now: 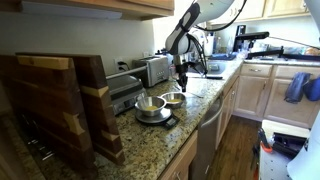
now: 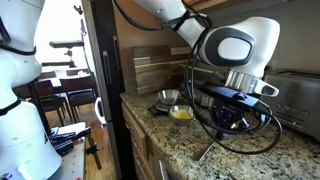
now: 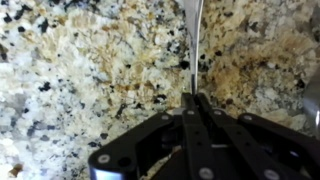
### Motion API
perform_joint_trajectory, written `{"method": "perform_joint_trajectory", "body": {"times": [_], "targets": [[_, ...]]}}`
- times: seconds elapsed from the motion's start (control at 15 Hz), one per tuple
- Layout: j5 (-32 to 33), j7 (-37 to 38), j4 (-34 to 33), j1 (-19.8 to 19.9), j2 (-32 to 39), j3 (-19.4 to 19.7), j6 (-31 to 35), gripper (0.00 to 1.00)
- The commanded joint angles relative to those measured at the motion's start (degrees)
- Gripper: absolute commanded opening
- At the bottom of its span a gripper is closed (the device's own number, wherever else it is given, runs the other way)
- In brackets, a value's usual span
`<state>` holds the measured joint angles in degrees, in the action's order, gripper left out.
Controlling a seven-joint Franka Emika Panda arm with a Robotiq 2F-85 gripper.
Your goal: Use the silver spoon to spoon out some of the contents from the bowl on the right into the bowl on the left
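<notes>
My gripper (image 3: 195, 98) is shut on the thin handle of the silver spoon (image 3: 197, 30), which sticks out past the fingertips over bare speckled granite. In an exterior view the gripper (image 1: 184, 84) hangs just beside two small bowls: one with yellow contents (image 1: 150, 104) and a metal one (image 1: 173, 99). In the opposite exterior view the gripper (image 2: 224, 130) is low over the counter, the spoon (image 2: 205, 152) slants down to the granite, and the metal bowl (image 2: 167, 97) and the yellow-filled bowl (image 2: 182, 113) lie behind it. The edge of a metal bowl shows at the right of the wrist view.
A dark flat base (image 1: 155, 118) sits under the yellow-filled bowl. Large wooden cutting boards (image 1: 60, 105) stand at the counter's near end. A toaster (image 1: 153, 70) and another appliance (image 1: 122, 92) line the wall. The counter edge (image 2: 150, 135) drops to cabinets.
</notes>
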<state>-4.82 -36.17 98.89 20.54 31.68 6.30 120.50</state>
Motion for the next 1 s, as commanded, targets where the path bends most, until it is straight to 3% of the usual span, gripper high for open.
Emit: {"method": "perform_joint_trajectory", "body": {"times": [0.0,0.07,0.13,0.27,0.73,0.8,0.93], "targets": [[-0.7,-1.5,-1.9,1.3,0.9,-1.3,-3.5,0.03],[-0.3,-1.0,-1.8,1.0,0.8,-1.1,-3.8,0.08],[0.2,-0.8,-0.9,0.7,-0.4,-1.0,-4.0,0.33],[0.6,-0.4,0.8,0.2,-2.8,-0.9,-4.0,0.36],[0.1,-0.9,4.6,-0.6,-10.1,-1.3,-3.0,0.81],[0.1,-0.2,0.2,-0.5,-5.5,-1.1,-2.8,0.61],[0.0,-0.2,1.1,-0.7,-7.1,-1.1,-2.8,0.75]]}}
